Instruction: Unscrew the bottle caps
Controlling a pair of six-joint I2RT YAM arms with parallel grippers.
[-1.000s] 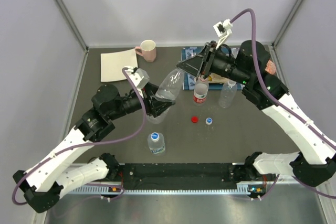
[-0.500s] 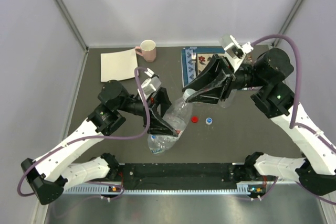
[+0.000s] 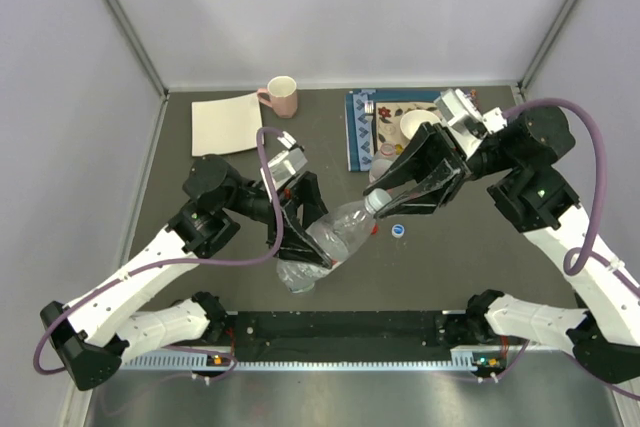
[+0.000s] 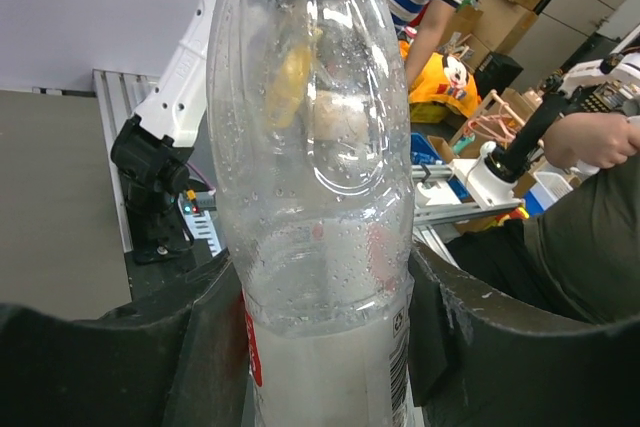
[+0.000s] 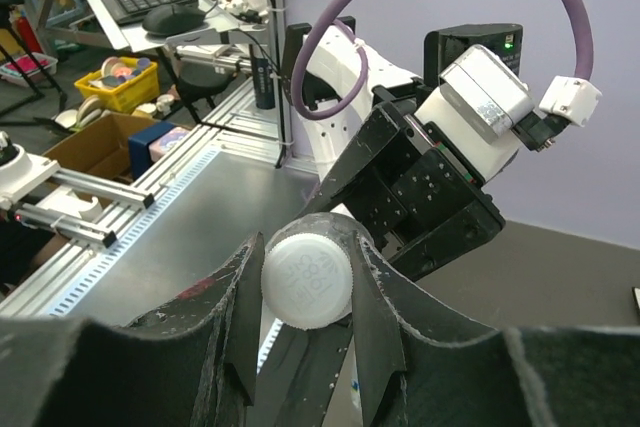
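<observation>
A clear bottle [image 3: 340, 232] with a red-and-white label hangs tilted over the table's middle. My left gripper [image 3: 305, 227] is shut on its body. In the left wrist view the bottle [image 4: 320, 177] fills the gap between the fingers [image 4: 200, 347]. Its whitish cap [image 3: 375, 201] points up and right. My right gripper [image 3: 386, 197] is shut on that cap [image 5: 307, 282], with a finger [image 5: 385, 332] pressed against each side. A loose blue cap [image 3: 398, 230] and part of a red cap [image 3: 373, 230] lie on the table. A second bottle [image 3: 292, 277] stands partly hidden under my left gripper.
A pink mug [image 3: 283, 96] and a white napkin [image 3: 225, 123] are at the back left. A blue placemat [image 3: 362, 132] with a plate [image 3: 415, 125] lies at the back right. Another bottle's top [image 3: 385, 153] shows behind my right gripper.
Both arms have brought the held bottle from the back middle toward the front centre, and it now lies a little higher and more tilted. My right gripper has stayed at the cap end.
</observation>
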